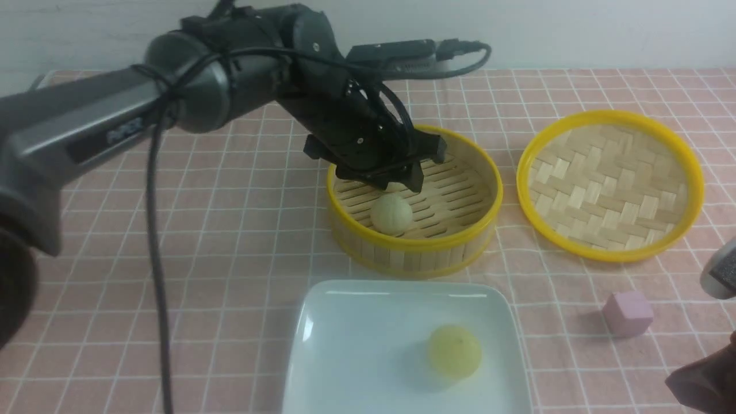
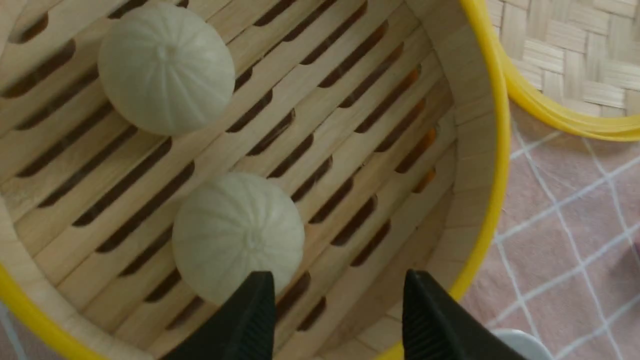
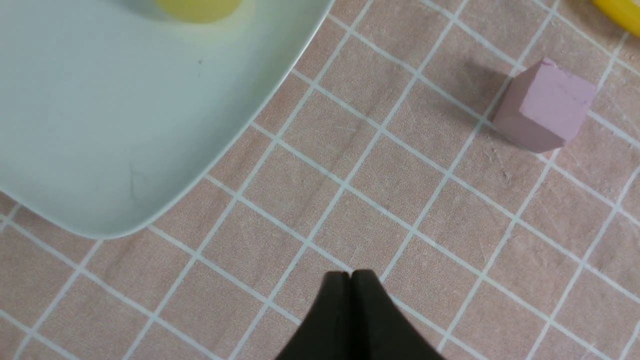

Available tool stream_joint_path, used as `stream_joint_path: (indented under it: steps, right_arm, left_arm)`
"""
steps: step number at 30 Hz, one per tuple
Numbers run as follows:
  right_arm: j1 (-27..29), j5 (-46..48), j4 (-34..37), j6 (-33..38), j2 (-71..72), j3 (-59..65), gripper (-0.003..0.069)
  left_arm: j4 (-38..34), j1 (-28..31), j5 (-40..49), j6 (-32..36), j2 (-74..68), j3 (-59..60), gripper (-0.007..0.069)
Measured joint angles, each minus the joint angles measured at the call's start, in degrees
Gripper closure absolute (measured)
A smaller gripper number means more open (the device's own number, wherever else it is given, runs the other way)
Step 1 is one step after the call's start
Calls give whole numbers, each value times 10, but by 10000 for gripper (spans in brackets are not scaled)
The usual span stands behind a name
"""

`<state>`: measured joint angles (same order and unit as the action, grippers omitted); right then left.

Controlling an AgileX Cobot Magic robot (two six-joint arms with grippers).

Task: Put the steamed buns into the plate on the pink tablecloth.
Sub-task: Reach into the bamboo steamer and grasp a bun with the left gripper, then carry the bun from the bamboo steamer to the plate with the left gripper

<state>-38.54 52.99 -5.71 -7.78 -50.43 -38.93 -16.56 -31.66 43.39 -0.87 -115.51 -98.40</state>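
Observation:
Two pale pleated steamed buns (image 2: 166, 67) (image 2: 237, 235) lie in the bamboo steamer basket (image 1: 414, 248). In the front view only one (image 1: 391, 213) shows; the arm hides the other. My left gripper (image 2: 337, 300) is open and empty, over the basket (image 2: 480, 150), with the nearer bun just beside one finger (image 2: 257, 312); it also shows in the front view (image 1: 397, 183). The yellow bun (image 1: 453, 351) sits in the white square plate (image 1: 356, 345) on the pink tablecloth (image 1: 230, 230). My right gripper (image 3: 351, 275) is shut and empty above the cloth, beside the plate's corner (image 3: 100, 125).
The woven bamboo lid (image 1: 609, 184) lies to the right of the basket. A small pink cube (image 1: 628, 312) sits on the cloth right of the plate, near my right gripper (image 1: 687, 382); it also shows in the right wrist view (image 3: 545, 107).

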Motion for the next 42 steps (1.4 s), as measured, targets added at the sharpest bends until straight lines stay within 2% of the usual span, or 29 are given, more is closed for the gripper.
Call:
stream_joint_path:
  steps: [4, 6, 7, 10, 12, 18, 22, 26, 32, 34, 42]
  right_arm:
    - [0, -1, -5, 0, 0, 0, 660]
    - [0, -2, -6, 0, 0, 0, 659]
    - [0, -2, -6, 0, 0, 0, 659]
    - [0, -2, -6, 0, 0, 0, 658]
    - [0, -2, -6, 0, 0, 0, 657]
    - [0, -2, -8, 0, 0, 0, 654]
    - [0, -2, -8, 0, 0, 0, 650]
    - [0, -2, -8, 0, 0, 1, 645]
    - [0, -2, -8, 0, 0, 1, 642]
    - [0, -2, -8, 0, 0, 1, 639]
    - [0, -2, -8, 0, 0, 1, 628]
  left_arm:
    - [38, 0, -9, -7, -48, -24, 309]
    - [68, 0, -20, -25, -73, -26, 393]
    - [70, 0, -20, -30, -75, -26, 410]
    - [84, 0, -20, -62, -87, -34, 562]
    - [86, 0, 7, -69, -79, -45, 594]
    - [93, 0, 126, -74, 16, -76, 600]
    - [109, 0, 158, -75, 100, -73, 600]
    - [97, -5, 192, -80, 186, -5, 600]
    - [79, -66, 113, -95, 181, 135, 600]
    - [84, -90, 77, -120, 165, 169, 600]
    - [135, -125, 35, -230, 106, 183, 571]
